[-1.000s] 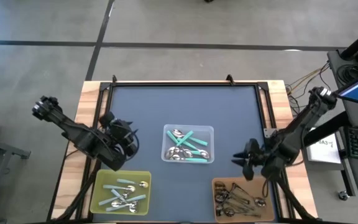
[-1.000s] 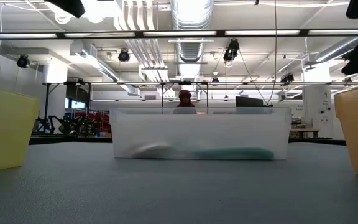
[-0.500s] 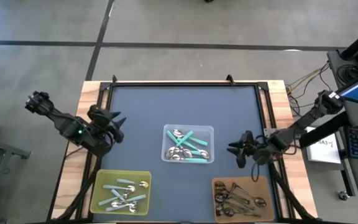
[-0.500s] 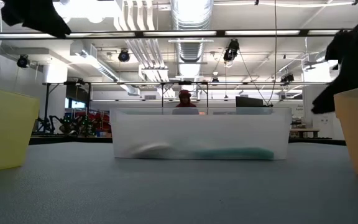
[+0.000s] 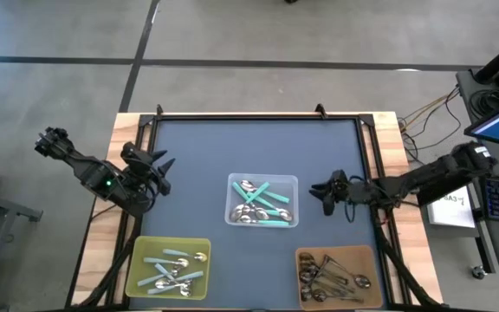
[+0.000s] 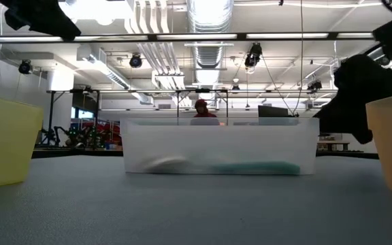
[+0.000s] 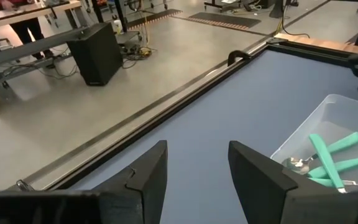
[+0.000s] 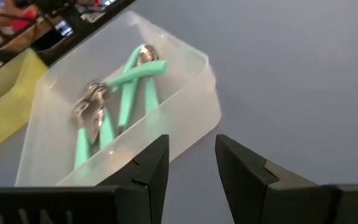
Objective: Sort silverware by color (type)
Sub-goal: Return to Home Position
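Matte-black jointed arms end in the left hand [image 5: 159, 171] and the right hand [image 5: 320, 194].
A small green light [image 5: 108, 182] glows on the left arm [image 5: 85, 169]; the fingers [image 7: 149, 179] are flat, angular and black.

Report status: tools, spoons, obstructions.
Left tool open, empty, over left table edge. Right tool open, empty, beside clear bin. Spoons binned by colour. No obstruction seen.

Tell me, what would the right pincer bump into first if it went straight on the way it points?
Probably the near wall of the clear bin holding the teal spoons. The right pincer, open, aims straight at it, though its height is unclear.
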{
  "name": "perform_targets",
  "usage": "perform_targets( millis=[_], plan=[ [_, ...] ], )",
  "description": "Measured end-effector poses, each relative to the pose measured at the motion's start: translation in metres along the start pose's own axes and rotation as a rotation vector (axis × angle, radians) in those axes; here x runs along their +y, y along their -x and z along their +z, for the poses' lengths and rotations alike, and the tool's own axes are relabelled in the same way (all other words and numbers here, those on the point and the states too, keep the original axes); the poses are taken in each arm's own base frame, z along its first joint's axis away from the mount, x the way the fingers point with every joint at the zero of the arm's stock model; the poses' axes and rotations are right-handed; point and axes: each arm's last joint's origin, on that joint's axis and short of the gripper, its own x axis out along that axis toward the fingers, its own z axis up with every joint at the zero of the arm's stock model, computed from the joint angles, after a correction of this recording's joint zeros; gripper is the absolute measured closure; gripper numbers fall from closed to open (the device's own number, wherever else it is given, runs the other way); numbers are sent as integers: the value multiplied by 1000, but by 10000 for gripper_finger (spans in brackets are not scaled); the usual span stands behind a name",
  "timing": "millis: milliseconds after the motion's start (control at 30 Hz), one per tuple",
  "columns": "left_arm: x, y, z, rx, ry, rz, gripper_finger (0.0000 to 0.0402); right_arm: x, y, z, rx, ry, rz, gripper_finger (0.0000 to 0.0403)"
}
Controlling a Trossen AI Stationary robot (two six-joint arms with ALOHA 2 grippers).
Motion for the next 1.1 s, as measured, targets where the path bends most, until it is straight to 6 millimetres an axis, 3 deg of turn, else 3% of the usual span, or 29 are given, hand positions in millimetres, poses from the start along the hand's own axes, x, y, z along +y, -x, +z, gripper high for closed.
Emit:
perform_targets(
  millis=[133,467,867,1100],
  plan=[
    [2,0,1,-13,1,6,249,-10,-6,9,50,-15,39,282],
    [2,1,1,-33,11,15,249,-35,-10,16,48,-127,-108,294],
    [4,1,2,-57,-18,30,249,-36,-9,13,78,-138,-124,298],
    [4,0,1,-61,-21,34,249,-31,8,26,-33,-160,-40,300]
  ],
)
